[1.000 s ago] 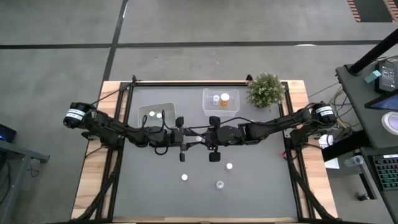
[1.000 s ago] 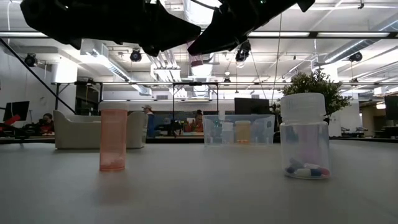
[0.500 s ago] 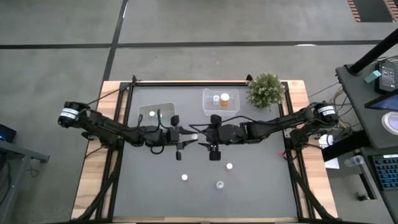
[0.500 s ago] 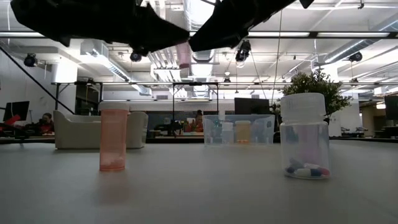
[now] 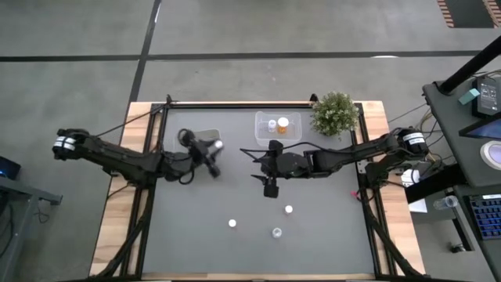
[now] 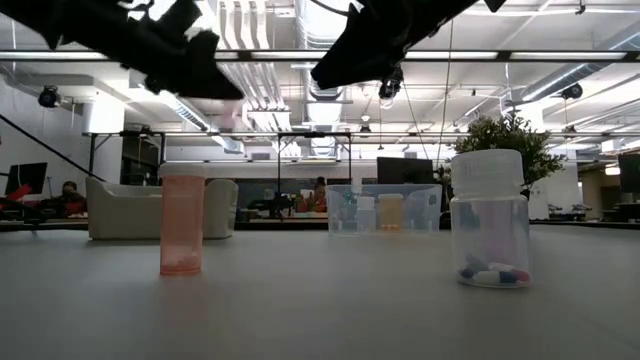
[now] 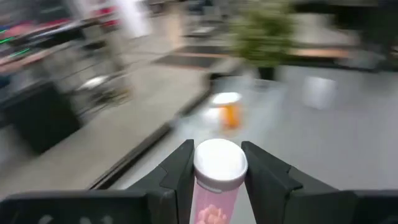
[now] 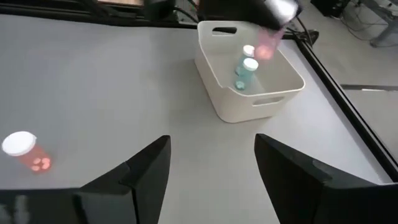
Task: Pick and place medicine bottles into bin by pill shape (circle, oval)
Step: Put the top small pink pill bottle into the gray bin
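From where I stand, the left end effector (image 5: 214,146) is clamped on a pink bottle (image 7: 214,186) with a white cap, its two dark fingers (image 7: 177,171) pressed against either side just under the cap. In the high view it hangs left of centre, over the white bin (image 5: 205,136), of which only a corner shows past the arm. The right wrist view shows that bin (image 8: 249,93) in the upper middle of the frame, with two white-capped bottles (image 8: 247,68) standing inside and the pink bottle held above its rim.

The right end effector (image 5: 270,182) hovers near the centre of the high view with its fingers spread wide apart and nothing between them.

On the grey surface (image 5: 329,227) in the lower middle of the high view stand three loose bottles: one white cap (image 5: 232,223) toward the left, one (image 5: 289,209) toward the right, and a clear one (image 5: 276,232) lowest of the three. The low view shows an orange bottle (image 6: 182,220) upright at left and a clear bottle (image 6: 489,218) with coloured capsules at right.

A clear bin (image 5: 278,128) at the upper middle of the high view holds a white-capped bottle and an orange bottle (image 5: 282,123). A green plant (image 5: 335,113) sits just to its right.
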Controlling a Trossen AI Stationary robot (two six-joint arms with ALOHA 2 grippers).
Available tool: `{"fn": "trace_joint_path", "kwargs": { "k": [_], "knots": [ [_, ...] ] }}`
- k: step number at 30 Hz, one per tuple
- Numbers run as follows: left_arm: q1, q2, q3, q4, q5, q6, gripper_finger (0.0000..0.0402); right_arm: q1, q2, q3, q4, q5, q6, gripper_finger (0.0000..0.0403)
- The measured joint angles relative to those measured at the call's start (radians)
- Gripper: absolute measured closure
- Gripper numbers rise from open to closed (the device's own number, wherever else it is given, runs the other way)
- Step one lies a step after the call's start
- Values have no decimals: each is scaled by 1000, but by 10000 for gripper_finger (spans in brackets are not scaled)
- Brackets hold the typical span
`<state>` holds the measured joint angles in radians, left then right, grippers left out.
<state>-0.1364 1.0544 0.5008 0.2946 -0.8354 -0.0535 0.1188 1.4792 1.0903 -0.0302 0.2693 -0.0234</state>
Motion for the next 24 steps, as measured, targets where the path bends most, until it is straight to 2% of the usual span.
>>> {"fn": "trace_joint_path", "kwargs": {
  "k": [2, 4, 10, 24],
  "knots": [
    [19, -26, -39, -6, -111, -99, 302, 0, 0, 0, 3, -1, 0, 178],
    [38, -38, -83, -3, -147, -178, 302, 0, 0, 0, 1, -2, 0, 178],
    [71, -7, -179, 53, -151, -306, 302, 0, 0, 0, 5, -3, -1, 177],
    [122, 248, -194, 268, -150, -333, 302, 0, 0, 0, 13, -3, -2, 177]
  ]
}}
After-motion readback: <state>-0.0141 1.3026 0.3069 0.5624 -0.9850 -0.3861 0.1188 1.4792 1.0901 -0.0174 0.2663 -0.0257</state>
